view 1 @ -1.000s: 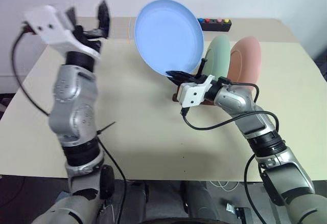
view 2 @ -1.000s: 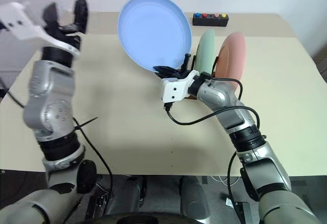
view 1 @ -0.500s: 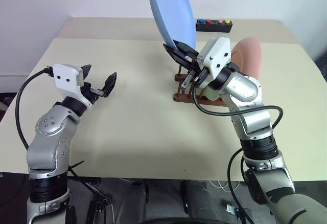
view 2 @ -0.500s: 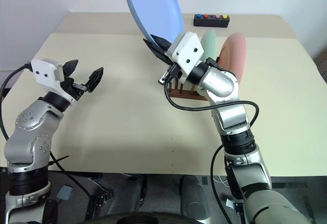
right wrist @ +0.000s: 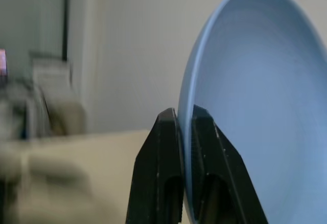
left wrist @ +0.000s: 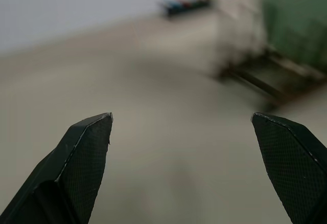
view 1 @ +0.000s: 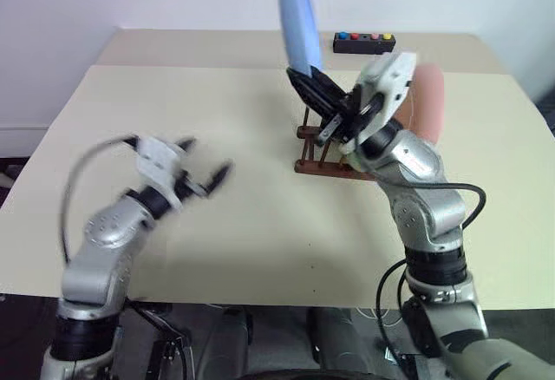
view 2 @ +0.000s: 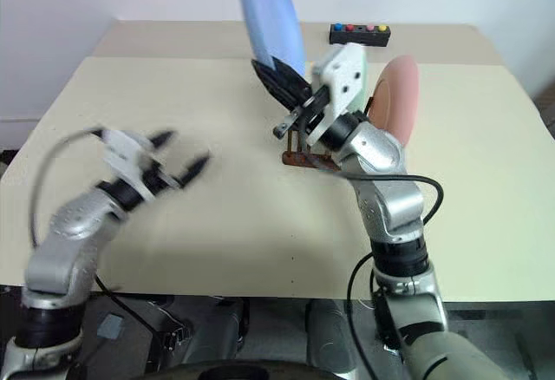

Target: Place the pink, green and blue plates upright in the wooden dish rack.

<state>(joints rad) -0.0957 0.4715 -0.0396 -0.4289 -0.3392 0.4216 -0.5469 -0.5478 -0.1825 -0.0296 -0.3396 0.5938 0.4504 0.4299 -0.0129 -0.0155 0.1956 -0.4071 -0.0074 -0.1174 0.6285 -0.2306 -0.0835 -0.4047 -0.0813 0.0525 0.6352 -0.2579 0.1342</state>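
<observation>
We see the right pincer (right wrist: 185, 132) clamping the blue plate (view 1: 297, 20) by its rim, edge-on above the wooden dish rack (view 1: 323, 167); the pink plate (view 1: 427, 102) stands racked. The left pincer (view 1: 206, 165) gapes wide over the worktop (view 1: 243, 215).

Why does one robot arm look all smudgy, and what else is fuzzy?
Left eye view: the left gripper is smeared by motion blur; the blue plate looks blurred too. Left wrist view: the dish rack is blurry. Right wrist view: the background is soft.
</observation>
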